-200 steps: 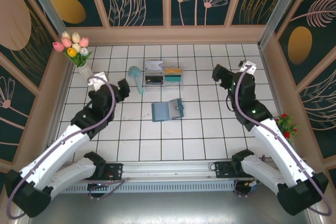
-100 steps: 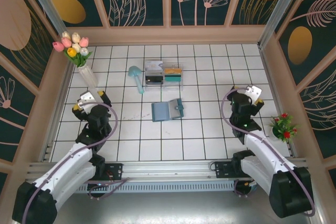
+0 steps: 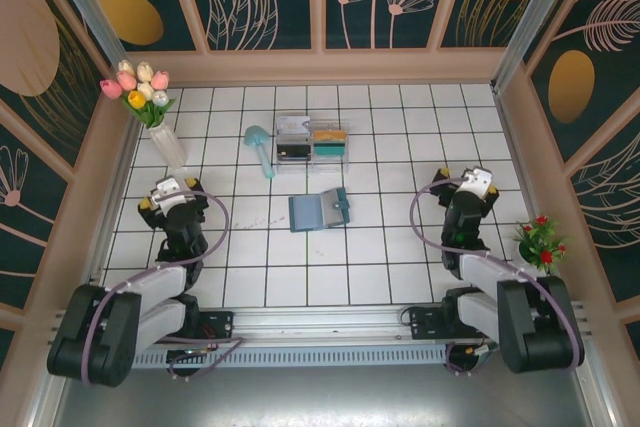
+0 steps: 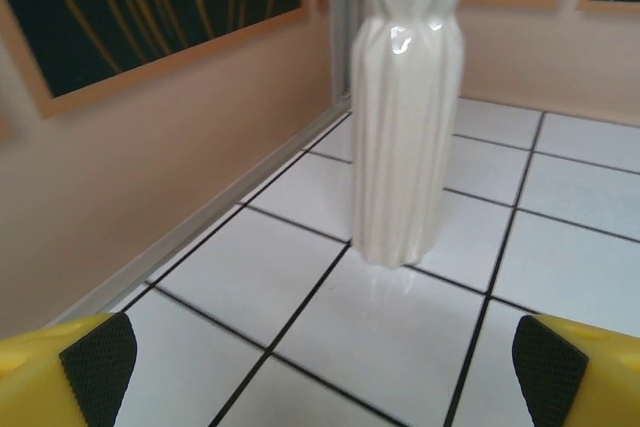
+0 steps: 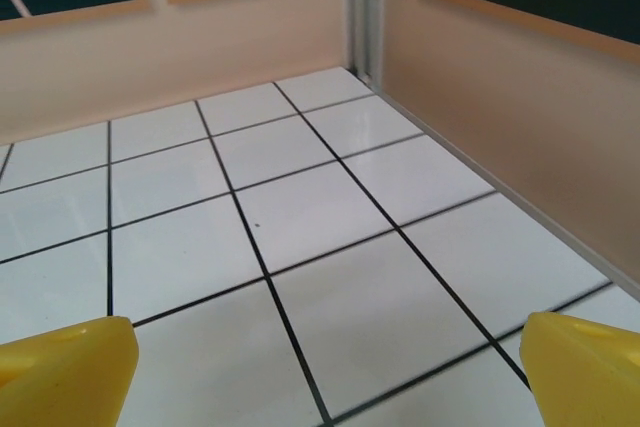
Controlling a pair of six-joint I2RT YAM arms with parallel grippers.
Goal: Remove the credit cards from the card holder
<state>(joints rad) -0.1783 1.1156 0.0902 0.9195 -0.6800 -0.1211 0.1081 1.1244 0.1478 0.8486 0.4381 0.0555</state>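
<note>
The card holder [image 3: 320, 211] lies open and flat on the white tiles in the middle of the table, dark teal with a blue-grey inside. Whether a card sits in its slots I cannot tell. Credit cards [image 3: 329, 141] in white, dark, teal and orange tints lie inside a clear two-compartment box [image 3: 312, 139] just behind it. My left gripper [image 3: 168, 193] [image 4: 320, 367] is folded back at the left, well away from the holder, open and empty, its pads [image 4: 100, 367] wide apart. My right gripper [image 3: 463, 184] [image 5: 325, 367] is folded back at the right, also open and empty.
A white ribbed vase [image 4: 405, 107] [image 3: 166, 144] with tulips stands close ahead of the left gripper. A teal scoop-like thing [image 3: 260, 147] lies left of the clear box. A small red-flowered plant [image 3: 540, 242] stands by the right wall [image 5: 520, 87].
Both arms have pulled back from the middle of the table and folded up over their bases. The left gripper left the scoop's side; the right moved further off too. The jaws stayed open.
</note>
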